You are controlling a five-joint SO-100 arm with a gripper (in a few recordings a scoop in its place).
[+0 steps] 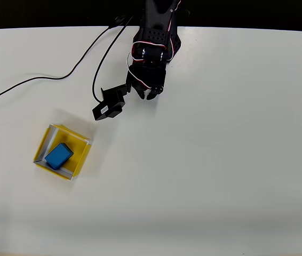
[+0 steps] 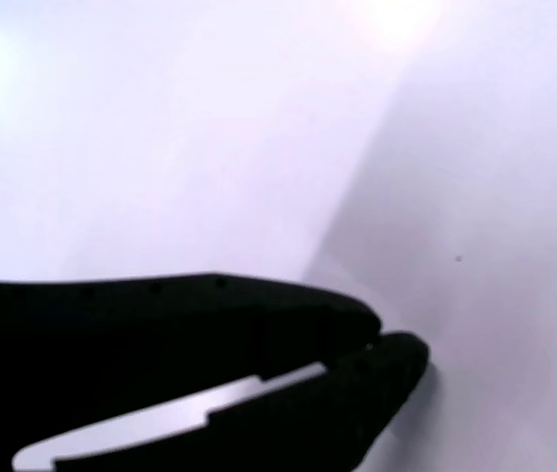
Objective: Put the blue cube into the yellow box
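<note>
In the overhead view the blue cube (image 1: 59, 156) lies inside the yellow box (image 1: 82, 153), flat on its floor, at the left of the white table. My black gripper (image 1: 146, 96) is folded back near the arm's base at the top centre, well up and to the right of the box. In the wrist view the gripper (image 2: 382, 342) is shut with its tips meeting and nothing between them, over bare white table.
A black cable (image 1: 60, 77) runs across the table's upper left toward the arm. The black camera block (image 1: 108, 106) juts out from the wrist toward the box. The table's far edge (image 1: 247, 28) meets a dark background.
</note>
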